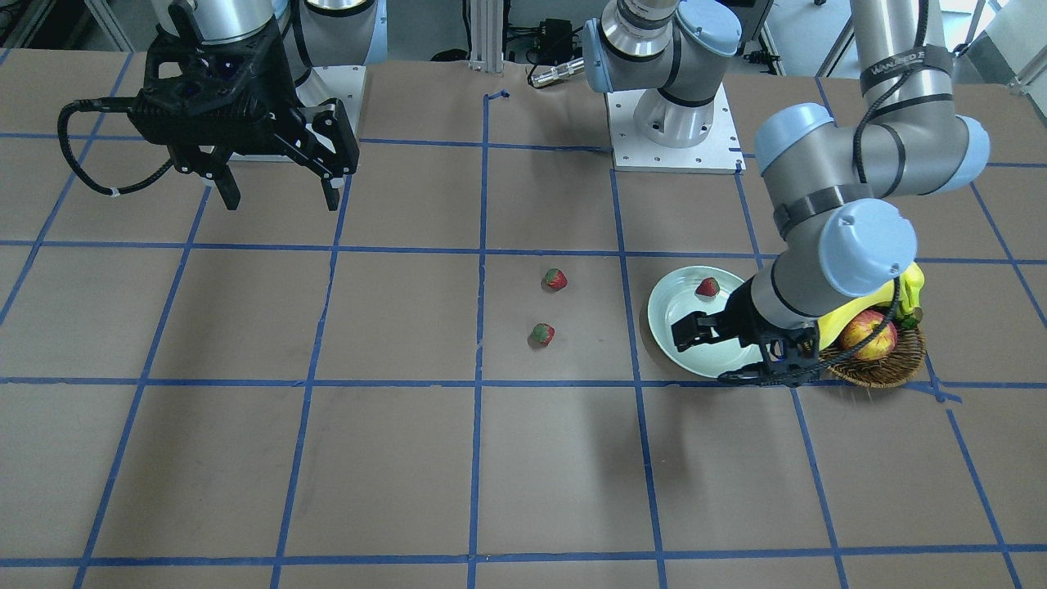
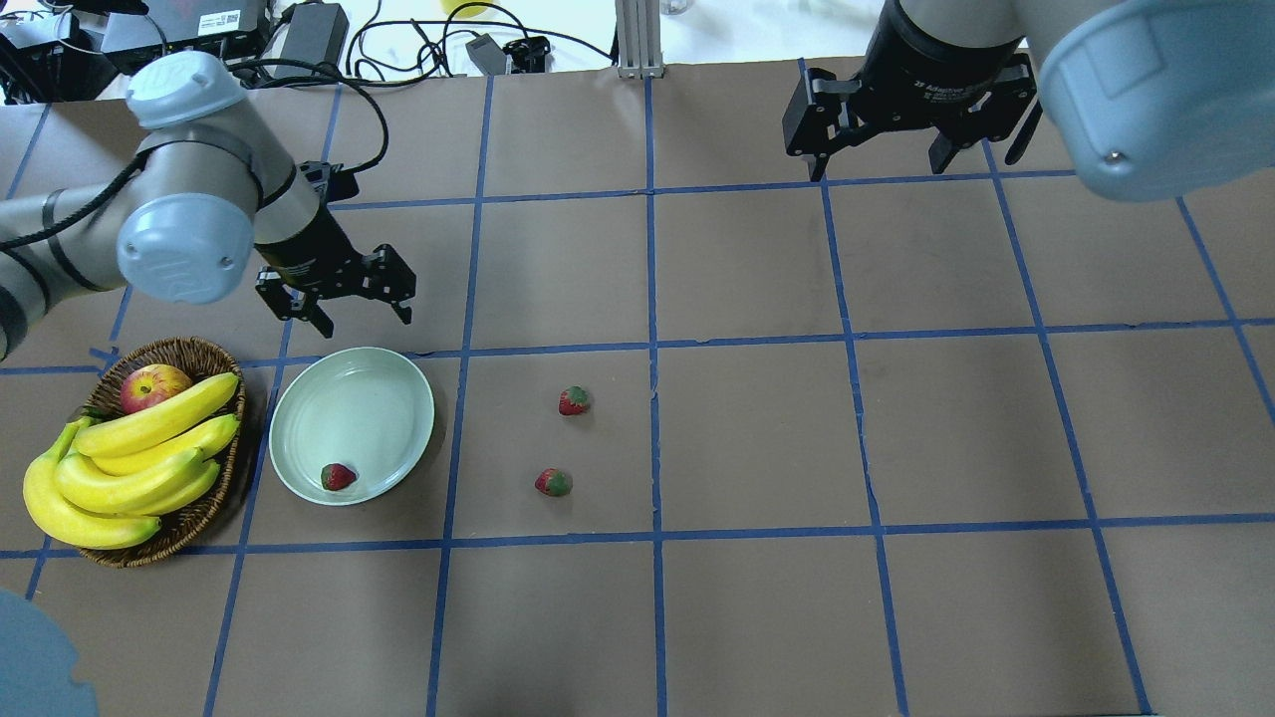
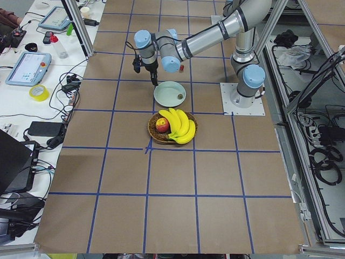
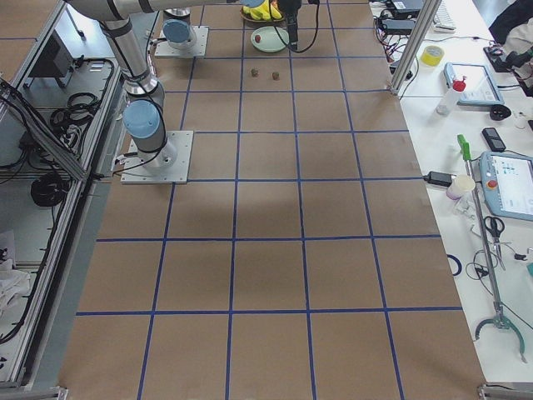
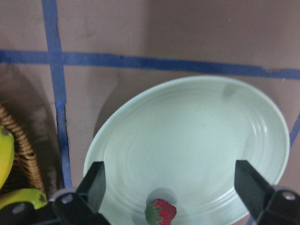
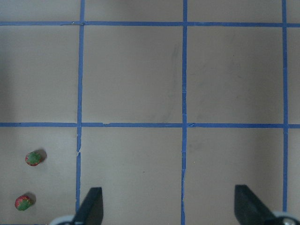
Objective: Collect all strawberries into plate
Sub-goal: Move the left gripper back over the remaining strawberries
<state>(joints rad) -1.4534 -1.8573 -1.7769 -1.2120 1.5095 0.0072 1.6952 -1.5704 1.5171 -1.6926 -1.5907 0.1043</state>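
Note:
The pale mint plate [image 2: 349, 408] lies left of centre, but right of centre in the front view [image 1: 679, 307] and the left wrist view [image 5: 197, 136]. One strawberry [image 2: 338, 476] lies inside it near the rim [image 1: 707, 287] [image 5: 161, 212]. Two more strawberries lie on the brown table right of the plate: one further from me [image 2: 573, 400] [image 1: 554, 280], one nearer [image 2: 553, 483] [image 1: 541, 334]. My left gripper [image 2: 365, 321] [image 1: 702, 356] is open and empty, above the plate's far edge. My right gripper [image 2: 877, 164] [image 1: 282, 200] is open and empty, high over the far right of the table.
A brown wicker basket [image 2: 189, 354] stands just left of the plate, holding several bananas [image 2: 139, 458] and a red-yellow apple [image 2: 154, 386]. Blue tape lines grid the table. The right wrist view shows the two loose strawberries [image 6: 33, 158] [image 6: 23, 202] at its lower left.

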